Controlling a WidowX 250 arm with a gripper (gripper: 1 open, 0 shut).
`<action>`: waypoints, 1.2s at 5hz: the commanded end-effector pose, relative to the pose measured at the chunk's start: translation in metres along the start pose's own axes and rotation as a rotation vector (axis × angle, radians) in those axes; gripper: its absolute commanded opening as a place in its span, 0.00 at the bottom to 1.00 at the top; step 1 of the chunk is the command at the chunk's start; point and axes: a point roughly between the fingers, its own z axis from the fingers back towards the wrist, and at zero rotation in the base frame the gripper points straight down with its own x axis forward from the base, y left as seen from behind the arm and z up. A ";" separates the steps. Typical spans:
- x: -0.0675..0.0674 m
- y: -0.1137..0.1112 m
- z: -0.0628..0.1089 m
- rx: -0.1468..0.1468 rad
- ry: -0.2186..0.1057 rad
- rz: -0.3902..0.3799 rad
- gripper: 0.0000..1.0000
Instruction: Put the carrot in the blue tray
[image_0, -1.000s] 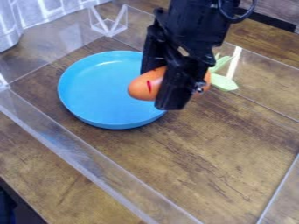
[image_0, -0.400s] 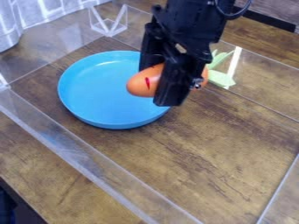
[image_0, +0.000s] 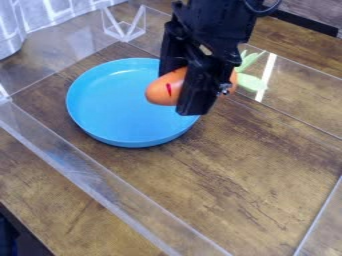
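The orange carrot (image_0: 166, 90) hangs above the right part of the blue tray (image_0: 114, 105), its green leaf top (image_0: 250, 82) sticking out to the right of the arm. My black gripper (image_0: 187, 92) points almost straight down and is shut on the carrot, with one finger (image_0: 198, 88) crossing its middle. The round shallow tray rests on the dark wooden table, left of and below the gripper. The carrot's far side is hidden by the gripper.
A clear plastic sheet with raised edges (image_0: 54, 150) lies over the table around the tray. A clear wire-like stand (image_0: 127, 20) sits at the back left. Bare wood (image_0: 254, 190) stretches to the front right.
The gripper with the carrot has shifted slightly up and left in the picture, a little further over the tray. The grip has stayed shut.
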 end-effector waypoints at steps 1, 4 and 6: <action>0.004 0.009 0.014 0.025 -0.064 0.022 0.00; 0.008 0.016 0.014 0.046 -0.085 0.036 0.00; 0.006 0.019 0.013 0.060 -0.093 0.050 0.00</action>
